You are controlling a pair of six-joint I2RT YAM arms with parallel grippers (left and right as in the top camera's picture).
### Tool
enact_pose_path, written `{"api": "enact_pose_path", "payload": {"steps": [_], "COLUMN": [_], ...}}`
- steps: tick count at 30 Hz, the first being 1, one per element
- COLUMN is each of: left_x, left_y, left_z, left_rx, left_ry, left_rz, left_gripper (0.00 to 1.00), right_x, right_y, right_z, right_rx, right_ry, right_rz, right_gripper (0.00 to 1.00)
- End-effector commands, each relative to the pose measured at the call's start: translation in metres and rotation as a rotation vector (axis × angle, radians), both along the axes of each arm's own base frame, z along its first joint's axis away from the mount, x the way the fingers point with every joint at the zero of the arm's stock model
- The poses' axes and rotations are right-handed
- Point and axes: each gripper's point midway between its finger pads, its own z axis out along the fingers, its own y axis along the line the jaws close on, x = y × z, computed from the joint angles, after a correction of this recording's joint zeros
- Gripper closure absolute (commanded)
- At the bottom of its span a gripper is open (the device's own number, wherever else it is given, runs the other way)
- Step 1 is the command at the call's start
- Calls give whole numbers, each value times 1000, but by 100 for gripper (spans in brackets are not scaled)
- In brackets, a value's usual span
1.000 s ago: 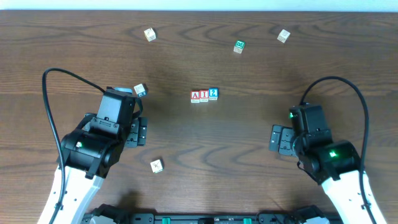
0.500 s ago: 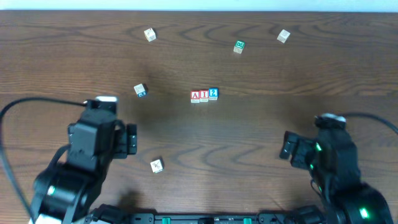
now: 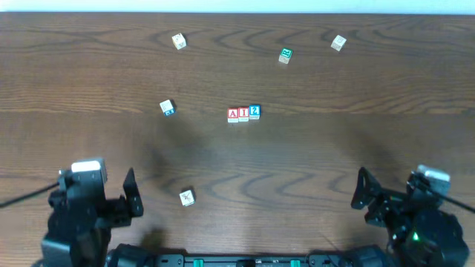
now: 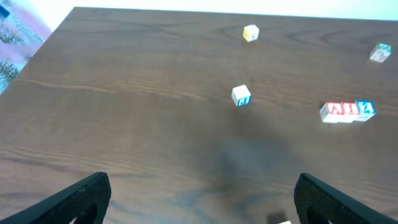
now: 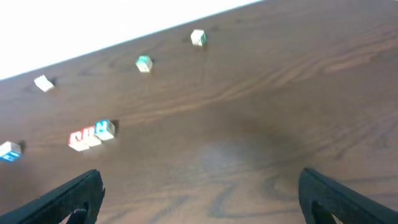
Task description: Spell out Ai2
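Three small cubes stand touching in a row at the table's middle: red "A" (image 3: 233,114), red "I" (image 3: 243,114), blue "2" (image 3: 254,112). The left wrist view has the row at its right, "A" (image 4: 331,111) through "2" (image 4: 367,109). In the right wrist view it sits at the left, "A" (image 5: 78,139) through "2" (image 5: 104,129). My left gripper (image 3: 130,199) (image 4: 202,193) is open and empty at the near left edge. My right gripper (image 3: 366,196) (image 5: 199,186) is open and empty at the near right. Both are far from the row.
A green-marked cube (image 3: 285,55) and two plain cubes (image 3: 179,41) (image 3: 338,43) lie near the far edge. A white cube with a blue side (image 3: 168,108) sits left of the row. Another cube (image 3: 187,197) lies near my left gripper.
Both arms have drawn back from the middle toward the table's near edge. The grippers stayed open, and the cubes have not moved.
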Motion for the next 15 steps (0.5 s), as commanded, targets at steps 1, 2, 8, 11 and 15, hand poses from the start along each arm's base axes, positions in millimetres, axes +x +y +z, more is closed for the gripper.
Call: {"api": "enact_pose_path", "payload": {"steps": [1, 2, 8, 11, 15], "left_x": [-14, -19, -32, -31, -26], "left_y": [6, 7, 12, 13, 12], "left_z": [-30, -39, -70, -78, -97], "left_rx": [15, 19, 20, 18, 26], "left_ry": [17, 32, 52, 46, 78], "left_rz": [10, 11, 26, 34, 33], "left_gripper": [5, 5, 5, 4, 5], "right_x": [-10, -13, -21, -17, -12], "right_y": [-5, -6, -8, -7, -6], "right_z": [5, 5, -6, -23, -63], "right_rx": [-6, -4, -1, -10, -33], "right_ry": [-48, -57, -69, -29, 73], "right_rz": [-12, -12, -12, -13, -11], "right_gripper": [1, 1, 1, 1, 1]}}
